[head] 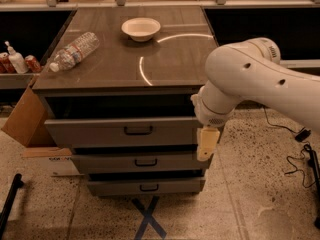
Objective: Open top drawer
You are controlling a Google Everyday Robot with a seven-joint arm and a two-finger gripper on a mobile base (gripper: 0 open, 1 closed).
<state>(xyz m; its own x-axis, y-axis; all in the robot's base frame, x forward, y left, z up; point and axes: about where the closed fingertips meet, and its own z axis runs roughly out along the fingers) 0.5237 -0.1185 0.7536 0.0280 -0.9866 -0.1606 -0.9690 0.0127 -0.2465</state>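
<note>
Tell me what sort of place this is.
Probably a robot test area: a taped X on the floor, loose cables, a drawer cabinet. The gripper hangs at the right end of the top drawer.

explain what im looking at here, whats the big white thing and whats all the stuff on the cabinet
There is one camera view; where the camera sits is not on record, but it looks down at the front of a grey cabinet with three drawers. The big white thing is the arm of a mobile robot. At its end is the gripper, the pale piece hanging by the right end of the top drawer. I see nothing held in it. That drawer, with a small black handle, stands out ahead of the cabinet top, with a dark gap above it. On the cabinet lie a white bowl and a plastic water bottle on its side. A cardboard box leans at the left.
</note>
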